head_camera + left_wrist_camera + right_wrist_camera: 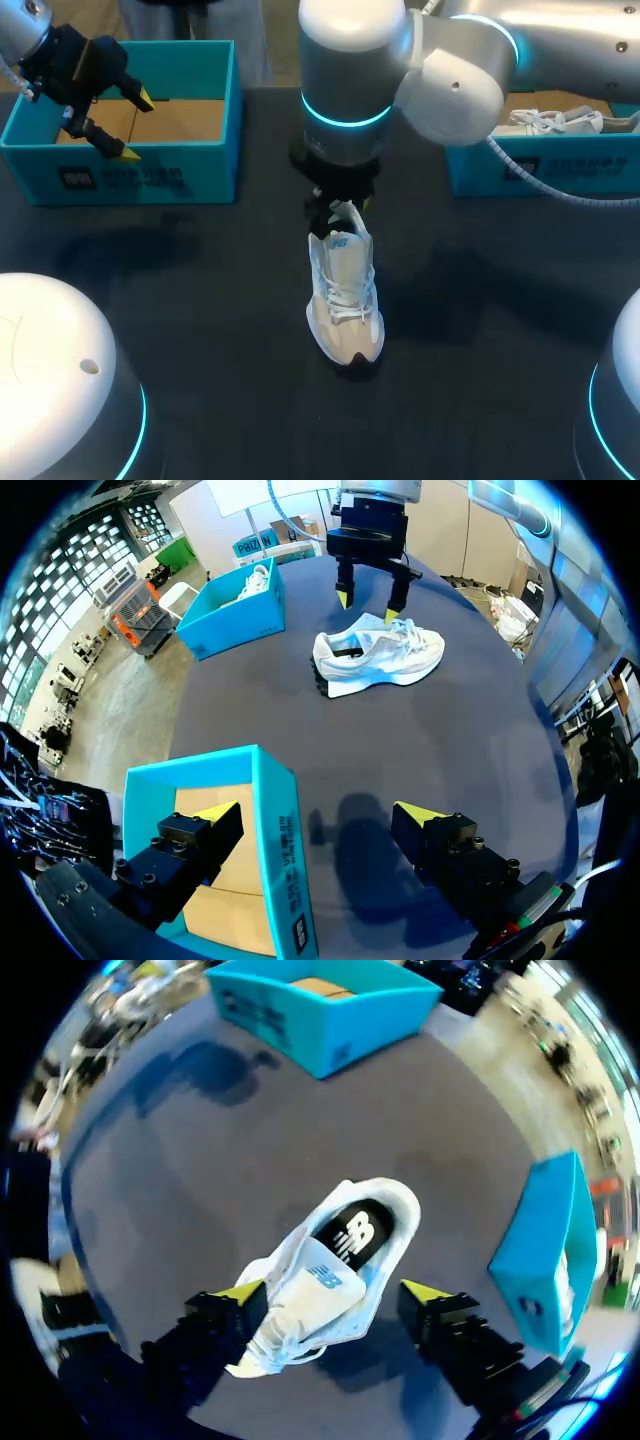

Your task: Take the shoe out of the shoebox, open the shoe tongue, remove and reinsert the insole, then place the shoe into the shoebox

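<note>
A dark table (pixel 200 300) carries a second teal box (pixel 590 160) at far right, holding another white shoe (pixel 555 120).

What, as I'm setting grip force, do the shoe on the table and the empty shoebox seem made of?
The shoe: soft fabric upper, probably mesh with smoother panels, matte white, cloth laces, dark rubbery-looking sole. The empty shoebox: likely cardboard, thin straight walls, matte teal outside, bare brown floor inside.
</note>
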